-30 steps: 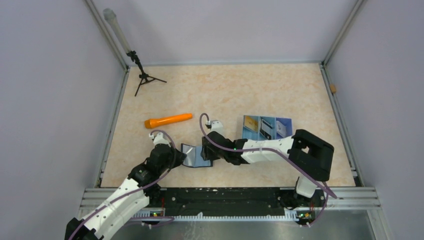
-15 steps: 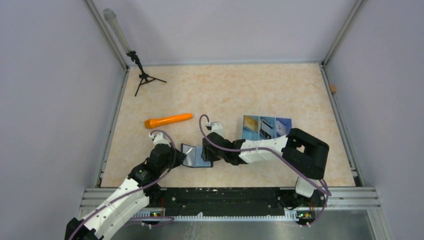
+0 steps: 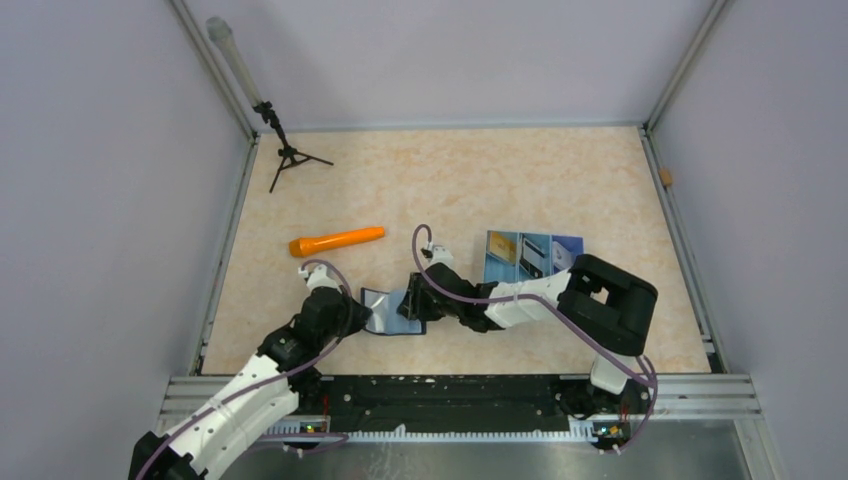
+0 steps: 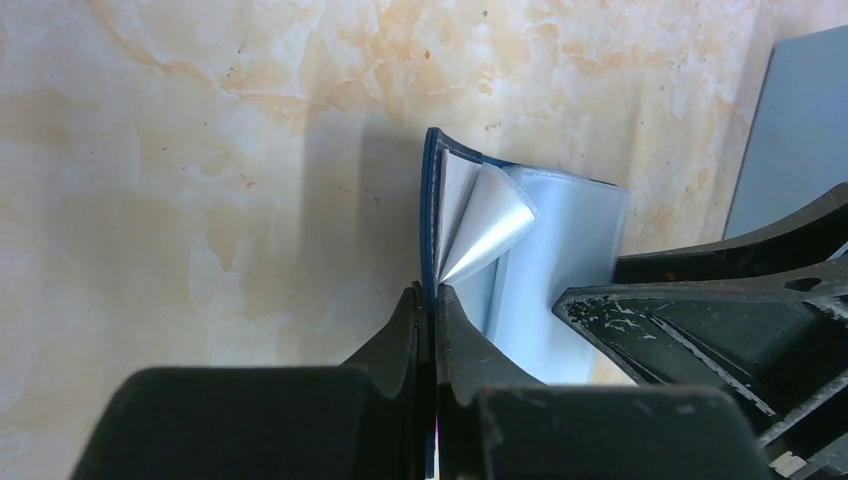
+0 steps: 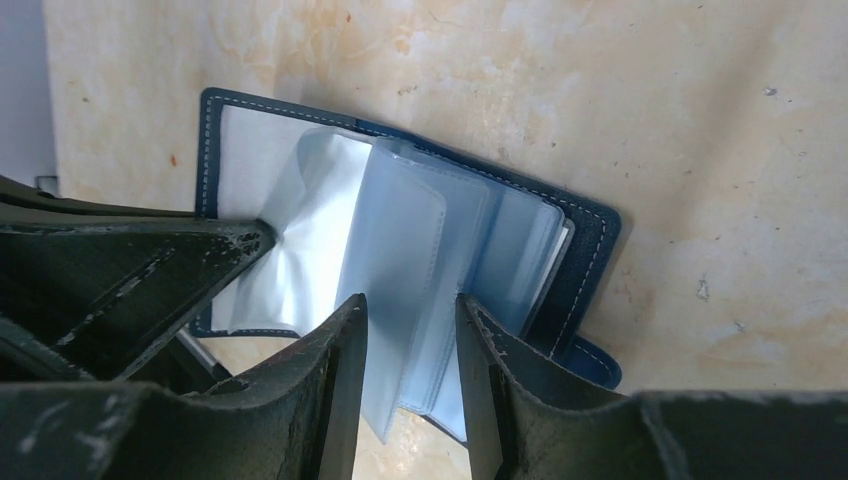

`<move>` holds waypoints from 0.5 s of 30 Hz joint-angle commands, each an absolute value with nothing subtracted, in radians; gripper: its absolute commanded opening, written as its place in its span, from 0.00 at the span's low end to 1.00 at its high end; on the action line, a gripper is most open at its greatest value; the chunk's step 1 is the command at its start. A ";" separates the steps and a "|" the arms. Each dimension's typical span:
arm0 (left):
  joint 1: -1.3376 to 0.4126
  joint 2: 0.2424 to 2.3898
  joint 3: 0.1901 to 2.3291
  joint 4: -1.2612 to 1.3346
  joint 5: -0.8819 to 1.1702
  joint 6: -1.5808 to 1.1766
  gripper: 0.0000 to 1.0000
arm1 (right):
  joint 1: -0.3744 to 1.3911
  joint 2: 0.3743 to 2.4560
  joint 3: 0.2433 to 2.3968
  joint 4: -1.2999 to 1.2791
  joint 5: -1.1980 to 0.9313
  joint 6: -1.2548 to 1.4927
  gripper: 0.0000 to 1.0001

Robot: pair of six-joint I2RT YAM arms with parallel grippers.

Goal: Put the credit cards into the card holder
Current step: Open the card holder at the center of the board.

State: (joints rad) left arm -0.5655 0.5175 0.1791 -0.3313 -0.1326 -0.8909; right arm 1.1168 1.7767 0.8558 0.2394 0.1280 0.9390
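While the holder (image 3: 392,311) lay open on the table (image 3: 520,180) near its front edge, between the two arms, both grippers were at it. The left gripper (image 4: 429,297) was clenched on the rim of the navy cover (image 4: 428,200), holding that flap raised — the wrist view showed its fingers meeting with only the cover's thickness between them. The right gripper (image 5: 410,312) had its jaws parted, straddling the pale clear sleeves (image 5: 400,225) that fanned up from the spine. Whether either pad actually touched a sleeve could not be told. The cards (image 3: 520,254) were not yet in. They lay side by side on a blue sheet (image 3: 570,246) just behind the right arm, near the holder but apart from it.

The holder looked light and floppy — a soft stitched cover that would fold or slide rather than resist. It probably needed pinning at the cover's edge, as the left gripper had it, not at the middle. The sleeves seemed thin, slick and limp. They would likely buckle if pushed and were best parted at a free outer edge with a gentle pinch. The cards appeared stiff, thin and flat on the sheet, so hard to get a finger under. Taking one by a short edge seemed the safer hold, and it would have to meet the sleeve mouth squarely.
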 commanded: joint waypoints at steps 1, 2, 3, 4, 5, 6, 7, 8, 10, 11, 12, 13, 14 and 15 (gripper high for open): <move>-0.567 0.553 0.176 -0.315 -0.133 -0.882 0.00 | 1.106 1.803 0.806 0.385 0.056 0.989 0.38; -0.566 0.557 0.177 -0.311 -0.130 -0.882 0.00 | 1.105 1.800 0.807 0.404 0.048 0.983 0.38; -0.567 0.562 0.177 -0.308 -0.128 -0.881 0.00 | 1.106 1.797 0.808 0.420 0.041 0.977 0.38; -0.566 0.564 0.176 -0.306 -0.126 -0.881 0.00 | 1.106 1.793 0.810 0.436 0.035 0.968 0.38; -0.566 0.564 0.175 -0.305 -0.126 -0.879 0.00 | 1.105 1.790 0.811 0.450 0.027 0.962 0.38; -0.567 0.562 0.175 -0.305 -0.126 -0.879 0.00 | 1.106 1.787 0.813 0.463 0.021 0.955 0.37; -0.566 0.560 0.174 -0.305 -0.126 -0.879 0.00 | 1.107 1.785 0.815 0.475 0.012 0.947 0.37; -0.566 0.557 0.173 -0.306 -0.126 -0.879 0.00 | 1.107 1.783 0.818 0.484 0.007 0.941 0.37; -0.567 0.552 0.172 -0.305 -0.126 -0.879 0.00 | 1.109 1.784 0.821 0.515 0.004 0.927 0.36; -0.567 0.551 0.171 -0.304 -0.124 -0.880 0.00 | 1.112 1.785 0.823 0.527 -0.015 0.922 0.35; -0.567 0.551 0.169 -0.303 -0.124 -0.880 0.00 | 1.114 1.789 0.829 0.533 -0.023 0.915 0.35; -0.567 0.553 0.169 -0.302 -0.123 -0.880 0.00 | 1.117 1.795 0.837 0.532 -0.025 0.906 0.35; -0.566 0.554 0.168 -0.300 -0.122 -0.880 0.00 | 1.117 1.801 0.847 0.530 -0.031 0.895 0.35; -0.567 0.555 0.167 -0.298 -0.121 -0.880 0.00 | 1.118 1.809 0.854 0.533 -0.039 0.891 0.35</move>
